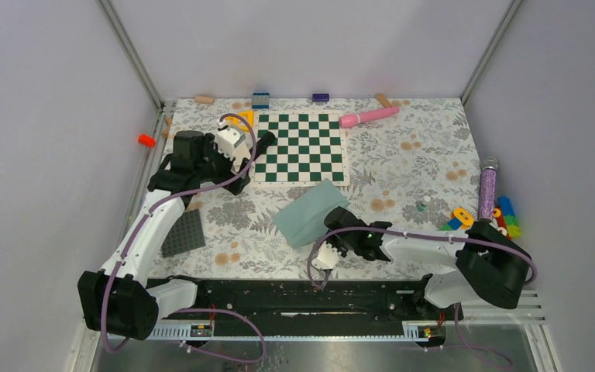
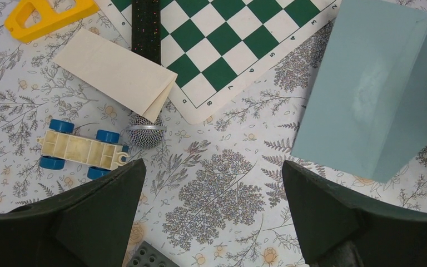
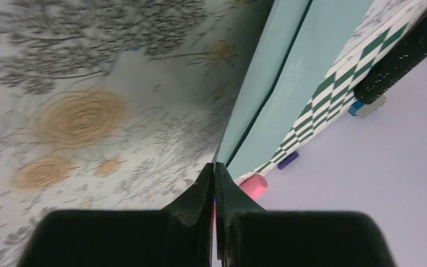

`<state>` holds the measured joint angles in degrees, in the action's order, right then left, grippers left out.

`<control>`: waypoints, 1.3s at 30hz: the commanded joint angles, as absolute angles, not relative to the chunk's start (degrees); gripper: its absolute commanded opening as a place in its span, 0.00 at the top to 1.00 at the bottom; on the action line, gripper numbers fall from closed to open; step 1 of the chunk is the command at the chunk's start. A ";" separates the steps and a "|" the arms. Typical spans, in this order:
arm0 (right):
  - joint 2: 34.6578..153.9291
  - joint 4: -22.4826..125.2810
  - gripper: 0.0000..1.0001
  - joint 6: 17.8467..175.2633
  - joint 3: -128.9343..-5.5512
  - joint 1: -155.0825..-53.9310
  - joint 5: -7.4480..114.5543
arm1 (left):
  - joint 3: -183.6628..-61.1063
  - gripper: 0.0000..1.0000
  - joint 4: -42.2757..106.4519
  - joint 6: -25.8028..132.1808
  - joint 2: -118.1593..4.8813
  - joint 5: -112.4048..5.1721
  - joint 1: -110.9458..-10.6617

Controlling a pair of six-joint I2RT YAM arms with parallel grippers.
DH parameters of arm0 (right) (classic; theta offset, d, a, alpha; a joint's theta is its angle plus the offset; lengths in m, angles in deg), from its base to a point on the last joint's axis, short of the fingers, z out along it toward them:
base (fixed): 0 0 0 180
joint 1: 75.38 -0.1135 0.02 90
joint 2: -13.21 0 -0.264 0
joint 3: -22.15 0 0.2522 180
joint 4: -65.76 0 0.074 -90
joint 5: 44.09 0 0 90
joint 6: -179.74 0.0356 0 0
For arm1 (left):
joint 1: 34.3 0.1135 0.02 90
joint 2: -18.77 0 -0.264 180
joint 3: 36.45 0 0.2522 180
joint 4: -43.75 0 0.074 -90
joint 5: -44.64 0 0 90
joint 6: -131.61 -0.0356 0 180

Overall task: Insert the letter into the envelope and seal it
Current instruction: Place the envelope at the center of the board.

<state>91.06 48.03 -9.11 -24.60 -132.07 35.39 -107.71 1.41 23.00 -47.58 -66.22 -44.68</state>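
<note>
Overhead, we see the left end effector (image 1: 236,147) hanging at the far left of the flowered worktop (image 1: 418,155), over the left edge of the chessboard (image 1: 300,147). Its jaws are released and spread wide, with nothing between them. In its wrist view the two dark fingers (image 2: 89,222) frame only patterned worktop.

Beyond them lies the letter (image 2: 114,69), a cream sheet folded over and lying across a black microphone. Its right-hand corner is against the chessboard's white border, just beside the microphone's black glitter handle (image 2: 146,28), which rests on the board and runs on under the letter. The microphone's round mesh ball (image 2: 144,132) sits just below the letter's folded tip, and a pale toy chassis (image 2: 80,150) with blue wheels lies beside the ball. A yellow triangle (image 2: 50,14) lies above the letter, apart from it.

The envelope (image 1: 310,211) lies near the middle of the worktop, in front of the chessboard's near right corner and well apart from the letter. The left wrist view shows two teal faces meeting at a ridge, so part of it stands raised rather than flat.

The right end effector (image 1: 339,220) reaches in from the right to the envelope's near right corner. Its wrist view shows the fingers (image 3: 200,194) clenched tip to tip, with the teal paper running away from those tips, so we read it as pinching the envelope's edge.

A dark grey baseplate (image 1: 184,232) lies near the left arm, well left of the envelope.
</note>
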 commanded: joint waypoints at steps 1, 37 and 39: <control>94.78 53.86 1.00 -12.29 -29.87 -132.51 31.93 | -107.17 0.01 3.60 22.27 -46.89 -68.20 -44.24; 89.97 31.90 0.44 67.98 -45.34 -115.11 54.18 | -99.03 0.01 3.25 8.17 -57.27 -58.85 -62.35; 93.52 30.84 0.61 72.29 -46.67 -113.39 59.22 | -98.29 0.01 4.77 8.34 -58.72 -57.54 -63.63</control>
<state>87.67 39.72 55.04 -43.64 -115.83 46.62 -99.49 0.99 10.17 -56.85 -61.41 -61.79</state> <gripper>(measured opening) 0.527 0.986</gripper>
